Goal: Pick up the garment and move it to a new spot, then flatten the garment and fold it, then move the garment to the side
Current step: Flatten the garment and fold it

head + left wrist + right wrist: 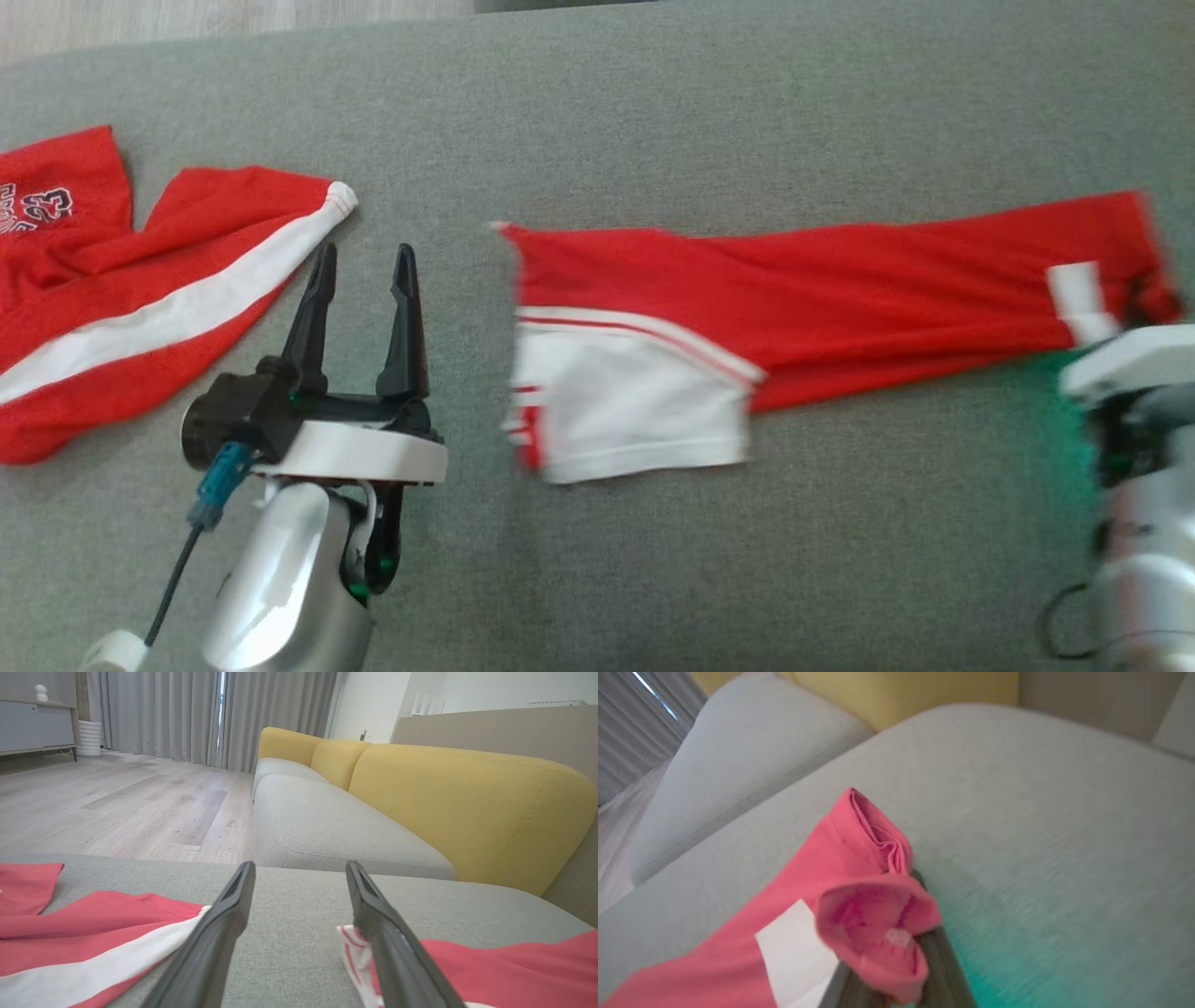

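A: The garment (840,280)?
B: Soft matt cloth, red with white panels.
A: The sofa (747,112)?
B: Coarse grey weave.
A: The floor (117,807)?
B: Pale wood planks, dull sheen. Jaws matt black plastic, forearm (280,579) glossy silver.

Home living room, we're calling it.
We see a long sofa (327,826) with grey seat cushions and yellow backrests (467,807), floor-length grey curtains (163,714), a pale wood-plank floor (131,807), and a low grey cabinet (32,725) on legs near the curtains. All domestic furnishings.
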